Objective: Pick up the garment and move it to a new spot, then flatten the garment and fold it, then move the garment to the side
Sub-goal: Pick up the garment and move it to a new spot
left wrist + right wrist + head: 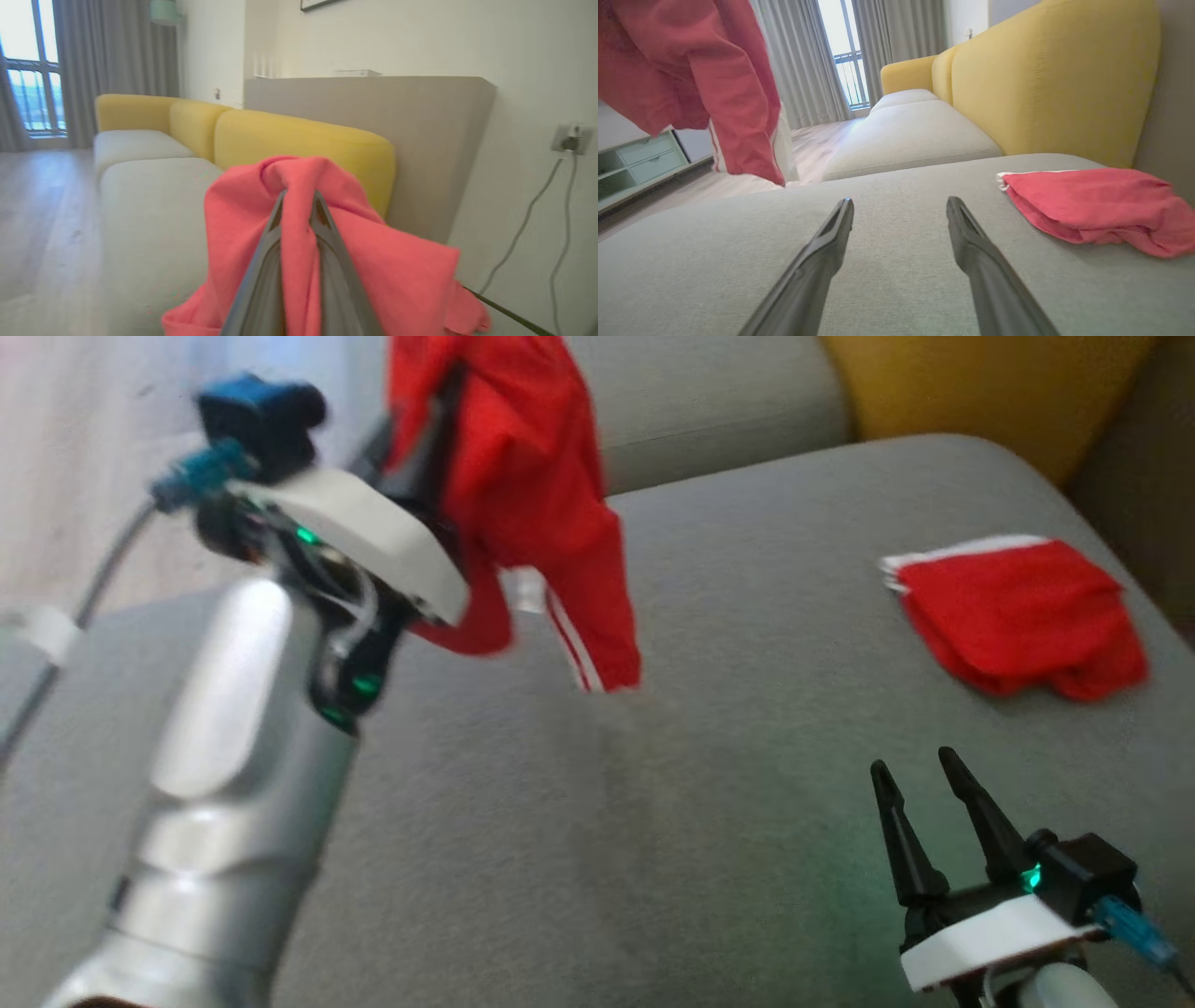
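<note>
**Left gripper holding red garment up over the sofa**

We are watching the left gripper (299, 199) holding a red garment (532, 476) in the air above the far left part of the grey sofa seat (709, 775). In the left wrist view its two fingers are pressing almost together on a bunched fold of the cloth, which is draping down on both sides of them. The garment is hanging clear of the seat. Its lower hem, carrying white stripes (574, 653), is dangling free. The head view is blurring around that arm, so we are not reading the exact pinch point from it.

The right gripper (913, 765) is sitting low at the near right, fingers spread wide and gripping nothing. In the right wrist view they are pointing across the grey seat. We cannot tell whether they are touching it.

A second red piece (1018, 611), folded with a white edge showing, is lying flat on the seat at the far right. It is well apart from the hanging garment and beyond the right gripper's fingertips. A yellow backrest (980, 383) is rising behind it.
</note>
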